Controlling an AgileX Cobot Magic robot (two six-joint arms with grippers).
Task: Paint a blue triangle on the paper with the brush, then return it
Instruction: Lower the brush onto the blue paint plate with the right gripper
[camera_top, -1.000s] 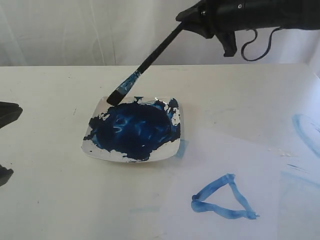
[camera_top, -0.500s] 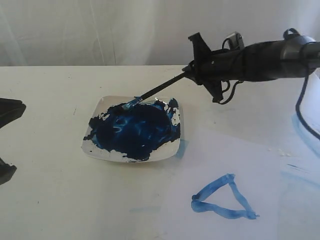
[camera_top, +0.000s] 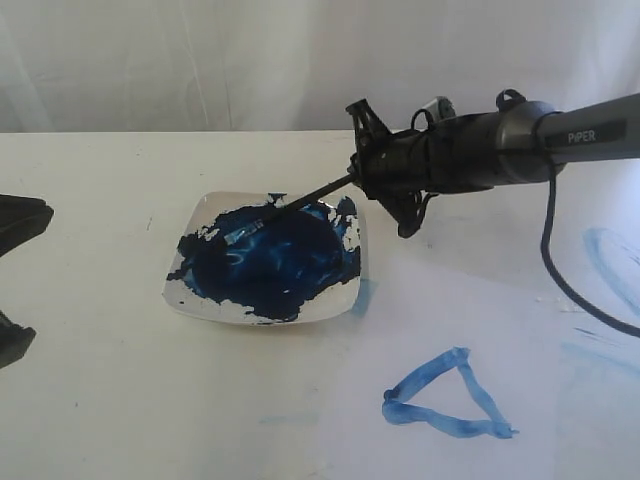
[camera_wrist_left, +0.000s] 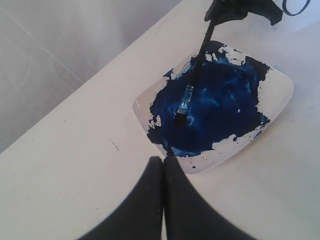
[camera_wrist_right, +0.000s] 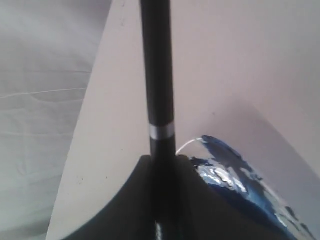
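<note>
I have my right tool (camera_top: 360, 180) clamped on the upper end of the brush (camera_top: 305, 195), whose long handle slants down and leftward to bristles lying in the paint-smeared plate (camera_top: 200, 215), well apart from my closed left tool (camera_wrist_left: 163, 162).

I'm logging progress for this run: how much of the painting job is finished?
Done: the blue triangle is on the paper. In hand: the right gripper holds the brush, laid low with its tip in the plate's blue paint. Left: letting go of the brush and pulling the arm back, it seems.
</note>
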